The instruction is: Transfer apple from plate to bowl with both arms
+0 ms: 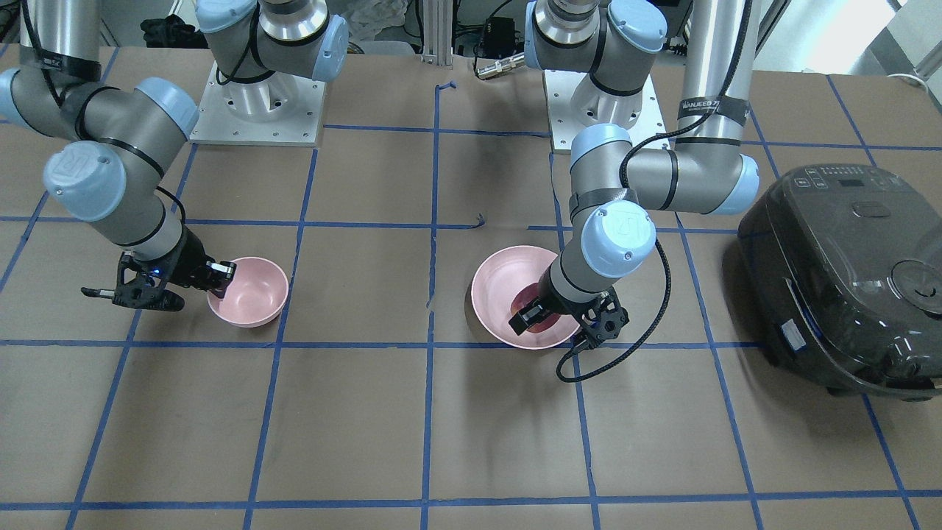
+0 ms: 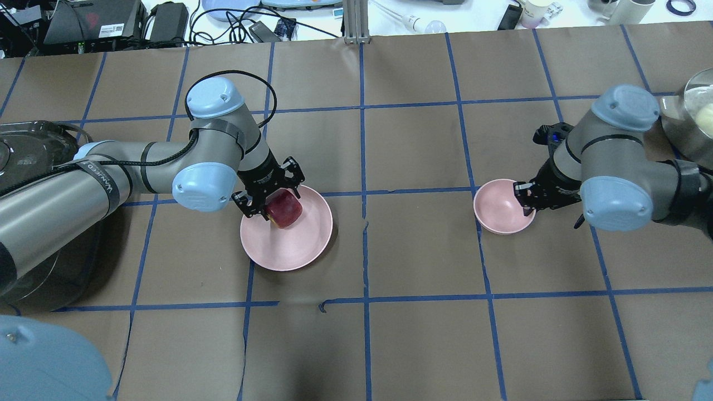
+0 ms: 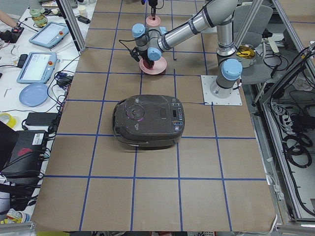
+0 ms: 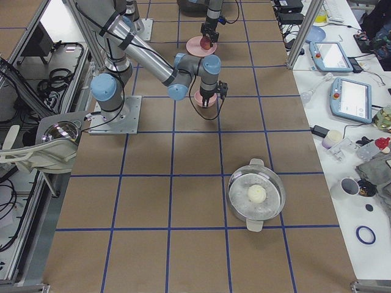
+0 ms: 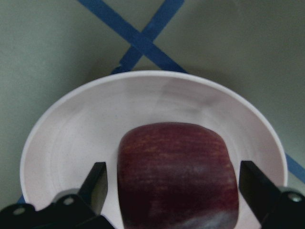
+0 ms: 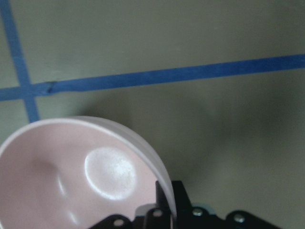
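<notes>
The apple (image 2: 285,208) is being shown as a roundish, dark red body with no clear long axis. Which way its stem end is pointing cannot be told. A yellowish patch is being seen on its lower-left edge in the overhead view. In the left wrist view only streaked dark red skin is being presented, filling the lower middle of the frame.

The apple is lying in the plate (image 2: 295,250), toward the plate's upper middle part, left of centre in the overhead frame. It is being straddled by the left gripper (image 2: 273,197). In the wrist view a strip of pink plate is being left visible between each of the fingers (image 5: 97,183) and the apple, so the claw is being held apart, not clamped.

In the front-facing view the apple is being largely hidden by the left wrist, with only a red sliver showing.

At the right of the overhead frame the bowl (image 2: 498,214) is being pinched at its right rim by the right gripper (image 2: 525,199). In the right wrist view the rim is being seen running between the closed fingers.
</notes>
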Controlling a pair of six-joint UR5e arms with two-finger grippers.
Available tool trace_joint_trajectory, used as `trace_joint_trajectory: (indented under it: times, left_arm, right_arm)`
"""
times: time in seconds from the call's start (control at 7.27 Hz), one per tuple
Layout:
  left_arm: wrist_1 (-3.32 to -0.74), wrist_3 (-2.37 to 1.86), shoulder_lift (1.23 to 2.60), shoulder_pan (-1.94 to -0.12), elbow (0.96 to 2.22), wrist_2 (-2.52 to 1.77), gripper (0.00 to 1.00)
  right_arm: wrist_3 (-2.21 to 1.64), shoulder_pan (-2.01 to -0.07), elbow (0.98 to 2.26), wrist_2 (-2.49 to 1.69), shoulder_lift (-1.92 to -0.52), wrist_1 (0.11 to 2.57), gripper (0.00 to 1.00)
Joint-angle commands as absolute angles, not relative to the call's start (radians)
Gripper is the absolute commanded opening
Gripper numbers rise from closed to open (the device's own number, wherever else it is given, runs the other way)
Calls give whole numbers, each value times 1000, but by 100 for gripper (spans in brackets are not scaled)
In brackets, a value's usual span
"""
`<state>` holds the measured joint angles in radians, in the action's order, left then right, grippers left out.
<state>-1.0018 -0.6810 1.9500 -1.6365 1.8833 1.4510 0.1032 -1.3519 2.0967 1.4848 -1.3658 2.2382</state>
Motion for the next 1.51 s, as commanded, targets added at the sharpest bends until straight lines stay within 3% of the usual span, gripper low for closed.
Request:
trace_joint_trajectory:
  times: [0.0,0.41,0.69,0.83,1.1,1.38]
  left_arm:
    - [-991,-631,1922,-1637,1878,1459,0]
    - [-1050,-356,1881,-1635,1794,1463,0]
    - [-1081,-217,1870,-1655,1766,1460,0]
    - [-1072,-160,1870,-1666,1763,1460,0]
    - [-1057,-121,1864,-1693,1761,1450,0]
    - [-995,-248,1891,-1780,1737,1444,0]
  right_arm:
    - [-85,-1564,2053,1460,-1359,2241,0]
    - [-138,-1654,2057,1463,-1364,2240,2]
    - [-138,-1654,2071,1462,-1359,2243,92]
    - [-137,-1652,2060,1462,-1365,2241,100]
    - [-140,-1641,1972,1476,-1391,2223,100]
    - [-149,-1640,1793,1499,-1472,2025,100]
